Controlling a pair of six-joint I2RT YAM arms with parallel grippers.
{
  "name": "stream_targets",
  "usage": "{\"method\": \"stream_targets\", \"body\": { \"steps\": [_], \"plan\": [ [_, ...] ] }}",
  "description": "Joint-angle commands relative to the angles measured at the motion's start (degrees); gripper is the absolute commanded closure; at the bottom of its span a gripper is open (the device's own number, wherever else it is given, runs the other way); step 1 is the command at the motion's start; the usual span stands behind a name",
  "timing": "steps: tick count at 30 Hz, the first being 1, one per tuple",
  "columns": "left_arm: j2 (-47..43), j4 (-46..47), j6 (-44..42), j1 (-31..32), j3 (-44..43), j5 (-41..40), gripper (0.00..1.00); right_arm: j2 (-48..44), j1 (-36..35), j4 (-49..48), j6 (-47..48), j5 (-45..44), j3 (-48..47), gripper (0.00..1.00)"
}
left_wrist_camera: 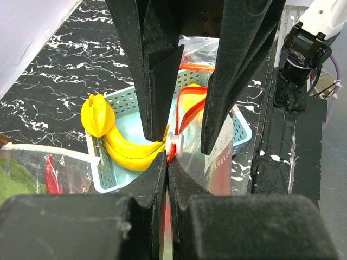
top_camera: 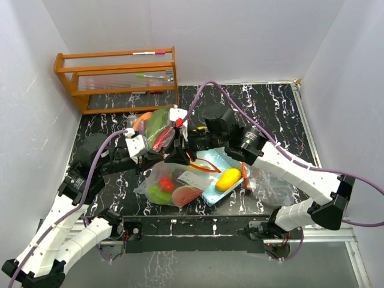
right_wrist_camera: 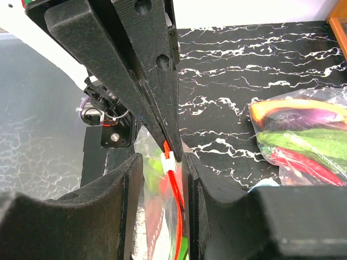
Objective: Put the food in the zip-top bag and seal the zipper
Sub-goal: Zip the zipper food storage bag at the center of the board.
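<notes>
Pinching red zipper of zip-top bag in left hand, pressed together; straddling white slider with right hand, narrowly spread; bananas just beyond left hand.

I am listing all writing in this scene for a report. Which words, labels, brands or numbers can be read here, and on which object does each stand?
No text is clear enough to quote.
zip-top bag: small dark print on a white panel, too blurred to read.
pens on the wooden rack: any print is too small to make out.
</notes>
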State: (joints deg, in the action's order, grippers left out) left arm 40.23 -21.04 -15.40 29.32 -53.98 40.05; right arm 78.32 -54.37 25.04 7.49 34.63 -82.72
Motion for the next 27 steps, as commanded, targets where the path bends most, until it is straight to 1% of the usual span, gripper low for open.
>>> {"method": "stream_targets", "body": {
  "steps": [1, 10, 11, 15, 17, 18, 21, 26, 27],
  "plan": [
    [-0.7, 0.0, 0.1, -0.1, -2.2, 0.7, 1.00, -1.2, -0.3, -3.9, -0.2, -1.2, -0.9, 0.62],
    [-0.8, -0.3, 0.0, -0.1, -2.7, 0.5, 1.00, -0.4, -0.3, -4.3, -0.3, -3.0, -0.5, 0.62],
    [-0.8, -0.3, 0.0, -0.1, -2.7, 0.4, 1.00, -0.2, -0.3, -4.4, -0.3, -3.3, -0.3, 0.61],
    [-0.8, -0.4, 0.0, -0.1, -2.8, 0.4, 1.00, 0.2, -0.3, -4.4, -0.1, -2.9, -0.2, 0.53],
    [-0.9, -0.6, -0.1, -0.1, -2.8, 0.4, 1.00, 0.0, -0.3, -4.6, -0.3, -2.9, -0.2, 0.53],
    [-0.9, -0.6, -0.1, -0.1, -2.8, 0.4, 1.00, -0.1, -0.3, -4.6, -0.2, -3.1, -0.3, 0.54],
    [-1.0, -0.4, 0.0, -0.1, -2.8, 0.5, 1.00, 0.0, -0.3, -4.3, -0.1, -3.3, -0.5, 0.61],
    [-1.1, -0.4, 0.1, -0.1, -2.8, 0.3, 1.00, 1.0, -0.3, -3.2, 0.0, -1.9, -0.8, 0.76],
    [-1.1, -0.5, 0.1, -0.1, -2.9, 0.3, 1.00, 1.2, -0.3, -2.9, 0.1, -1.6, -1.0, 0.77]
  ]
}}
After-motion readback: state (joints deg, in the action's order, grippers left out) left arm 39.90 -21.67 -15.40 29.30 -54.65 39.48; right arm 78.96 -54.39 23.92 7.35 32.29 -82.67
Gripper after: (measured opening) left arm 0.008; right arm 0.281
